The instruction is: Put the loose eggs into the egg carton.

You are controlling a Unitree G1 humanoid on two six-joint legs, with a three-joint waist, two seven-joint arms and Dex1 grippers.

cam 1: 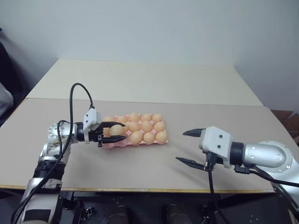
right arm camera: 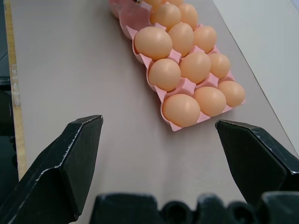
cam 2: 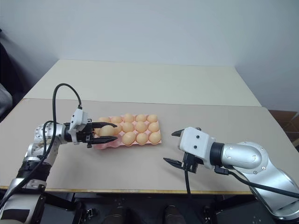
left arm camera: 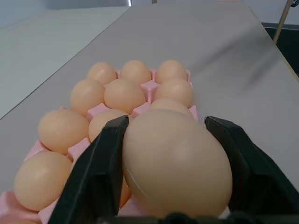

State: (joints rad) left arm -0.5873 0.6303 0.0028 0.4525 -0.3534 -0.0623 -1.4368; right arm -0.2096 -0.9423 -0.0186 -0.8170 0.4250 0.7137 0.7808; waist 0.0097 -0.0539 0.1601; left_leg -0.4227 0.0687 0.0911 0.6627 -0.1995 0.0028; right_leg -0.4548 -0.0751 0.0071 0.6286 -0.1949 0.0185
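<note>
Beige tabletop [cam 1: 140, 163] carries the flat pink moulded egg carton [cam 1: 163, 141], nearly full of pale orange-tan eggs [cam 1: 146, 126]. Over its left end, the left gripper [cam 1: 113, 132] brackets one last egg [left arm camera: 175, 165], presumably for an empty cup. Right gripper [cam 1: 190, 147] waits well apart, gaping and empty.

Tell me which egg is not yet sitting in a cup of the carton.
The egg between the fingers of the left tool, at the left end of the egg carton. All other eggs sit in cups.
</note>
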